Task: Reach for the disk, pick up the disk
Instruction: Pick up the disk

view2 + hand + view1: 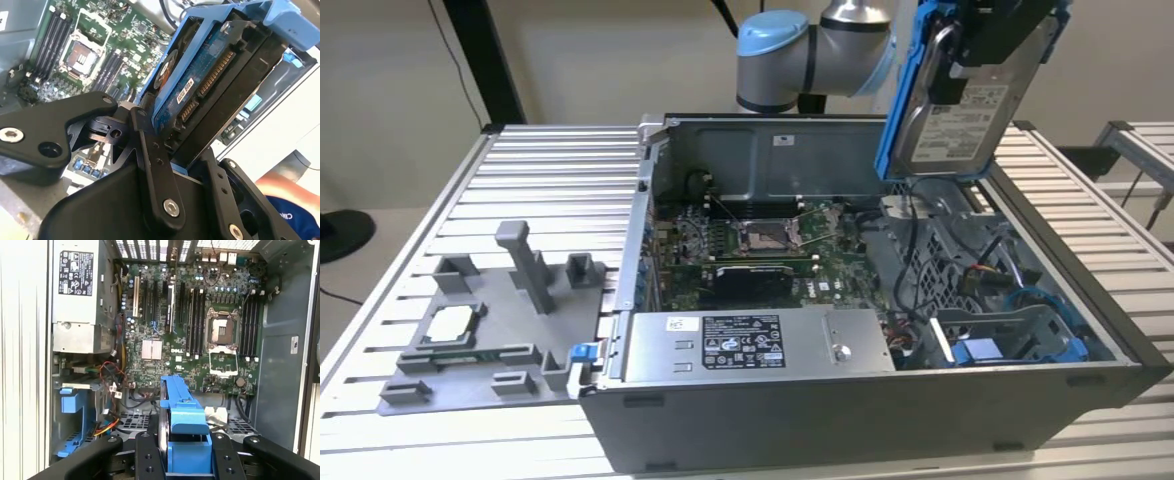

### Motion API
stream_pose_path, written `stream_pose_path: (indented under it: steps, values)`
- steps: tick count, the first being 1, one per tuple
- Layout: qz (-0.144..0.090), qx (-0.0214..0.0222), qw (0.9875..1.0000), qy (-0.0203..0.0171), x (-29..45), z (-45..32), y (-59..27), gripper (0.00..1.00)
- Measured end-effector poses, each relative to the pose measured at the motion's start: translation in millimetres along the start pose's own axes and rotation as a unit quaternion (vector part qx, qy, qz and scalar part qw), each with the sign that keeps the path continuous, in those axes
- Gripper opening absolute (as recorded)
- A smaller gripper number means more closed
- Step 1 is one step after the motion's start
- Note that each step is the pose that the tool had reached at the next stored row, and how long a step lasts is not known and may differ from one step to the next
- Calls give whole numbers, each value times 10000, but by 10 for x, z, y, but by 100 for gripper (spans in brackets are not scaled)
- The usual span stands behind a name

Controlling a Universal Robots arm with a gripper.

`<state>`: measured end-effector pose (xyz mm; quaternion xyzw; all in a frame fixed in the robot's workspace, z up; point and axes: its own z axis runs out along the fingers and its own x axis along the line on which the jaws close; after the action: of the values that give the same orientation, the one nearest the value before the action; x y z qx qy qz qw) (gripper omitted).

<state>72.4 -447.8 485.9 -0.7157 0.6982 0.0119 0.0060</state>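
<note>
The disk point(970, 110), one drive in its blue bracket point(184, 412), hangs clamped in the gripper point(1001, 40) above one open computer case point(881, 400).

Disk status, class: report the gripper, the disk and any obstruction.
Gripper shut on the disk, fingers clamping its blue bracket. Disk lifted above the open computer case, tilted near upright. Nothing in the way.

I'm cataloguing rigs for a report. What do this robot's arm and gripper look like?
The arm has silver-grey tubular segments with a light blue joint cap. The gripper is matte black, built from flat angular linkage bars joined by silver screws and pins; its jaws are black too.
</note>
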Motion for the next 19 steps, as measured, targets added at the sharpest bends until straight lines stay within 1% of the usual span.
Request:
stream_pose_path:
  steps: [6, 12, 19]
  values:
    - [0, -4, 10000, 0, 141, -2, -54, 0]
    - [0, -5, 10000, 0, 266, -3, -96, 0]
    - [0, -5, 10000, 0, 394, 2, -99, 0]
